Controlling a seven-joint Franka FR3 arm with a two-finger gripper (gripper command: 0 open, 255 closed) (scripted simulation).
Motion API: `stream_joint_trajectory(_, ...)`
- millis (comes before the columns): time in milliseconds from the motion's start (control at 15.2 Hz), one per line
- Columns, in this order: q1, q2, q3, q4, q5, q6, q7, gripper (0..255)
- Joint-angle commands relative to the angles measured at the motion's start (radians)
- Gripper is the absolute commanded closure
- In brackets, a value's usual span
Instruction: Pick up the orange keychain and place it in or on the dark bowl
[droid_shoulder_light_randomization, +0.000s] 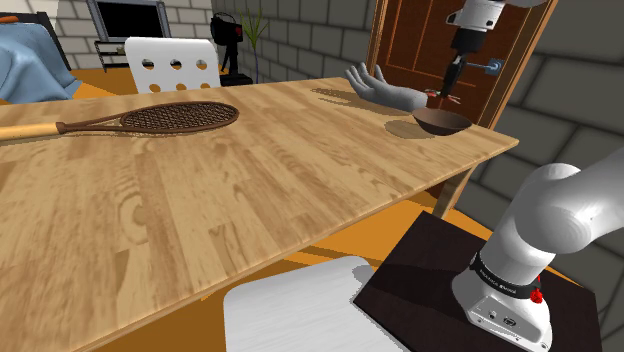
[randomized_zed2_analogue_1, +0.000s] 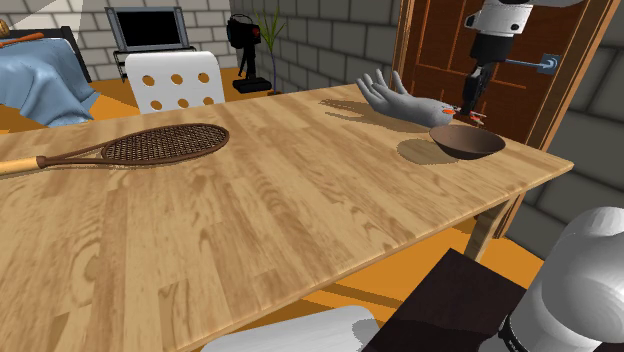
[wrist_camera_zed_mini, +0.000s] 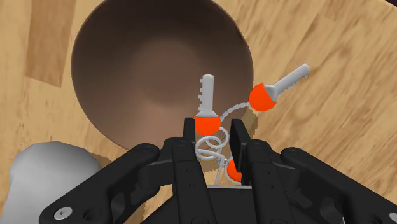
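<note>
At the upper right of the shoulder view, the black two-finger pincer (droid_shoulder_light_randomization: 452, 88) hangs over the dark brown round bowl (droid_shoulder_light_randomization: 442, 122) on the light wooden surface (droid_shoulder_light_randomization: 250, 190). Its fingers clasp the wire ring of the orange-headed silver keychain (wrist_camera_zed_mini: 205, 119), whose keys dangle above the bowl's rim.

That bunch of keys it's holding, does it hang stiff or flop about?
Probably floppy: the keys splay different ways from a thin ring clasped in the gripper. They likely swing when moved. One key points past the bowl rim, so it might land outside.
</note>
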Motion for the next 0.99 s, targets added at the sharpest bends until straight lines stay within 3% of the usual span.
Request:
stream_joint_trajectory(0, -0.002, 0.034, -0.048, 0.039, -0.01, 0.001, -0.053, 255)
stream_joint_trajectory(132, 0.0, 0.086, -0.109, 0.094, -0.014, 0.005, -0.118, 255)
stream_joint_trajectory(924, -0.014, 0.068, -0.137, -0.076, -0.039, 0.16, -0.114, 255)
